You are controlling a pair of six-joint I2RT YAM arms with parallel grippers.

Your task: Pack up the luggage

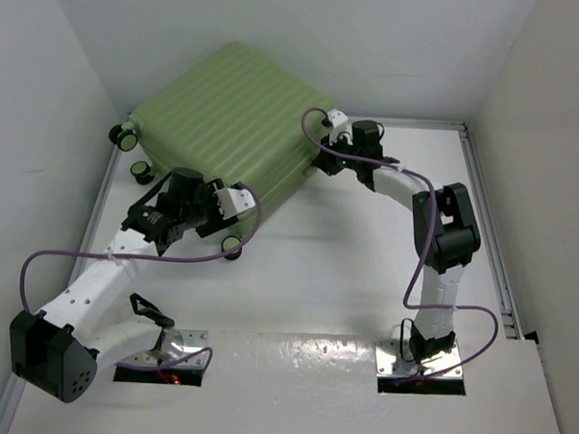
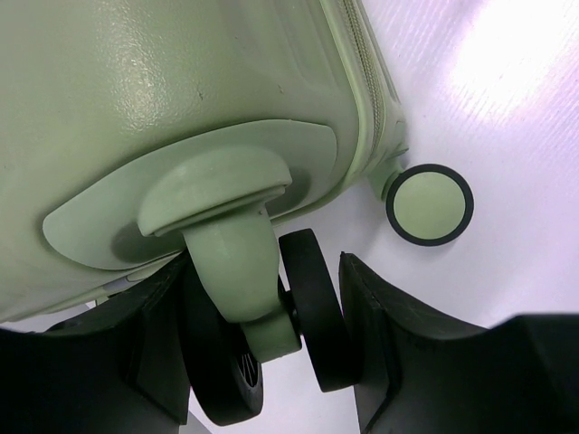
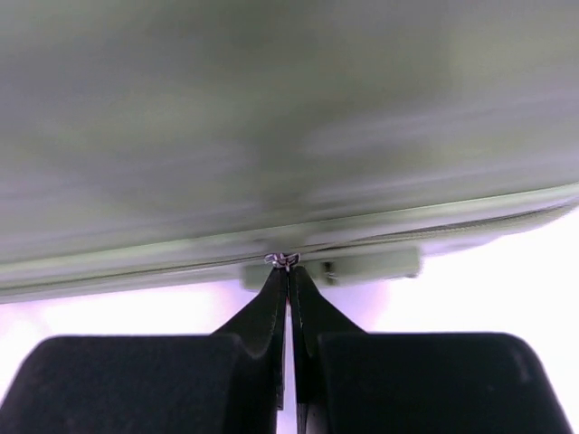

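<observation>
One white bench [image 1: 345, 267] is carrying everything. One light-green hard-shell suitcase, the luggage [image 1: 232, 114], is lying closed and flat in the bench's far left corner. Its ribbed shell is facing up and its wheels are pointing toward the left edge.

The left tool [image 2: 262, 298] is reaching in at the suitcase's near corner. Its black fingers [image 2: 389, 334] are straddling a twin-wheeled caster [image 2: 312, 316], one finger on each side and very close to the wheels. I cannot tell whether they are actually clamping it. Just beyond, a second wheel [image 2: 430, 204] is showing its round green hub below the zipper seam [image 2: 366, 81].

The right tool [image 3: 288, 271] is meeting the side of the suitcase that faces the bench's right edge. Its fingers are clenched together, pinching a small metal zipper pull [image 3: 282, 260] on the seam, just beside a pale green tab [image 3: 371, 265].
</observation>
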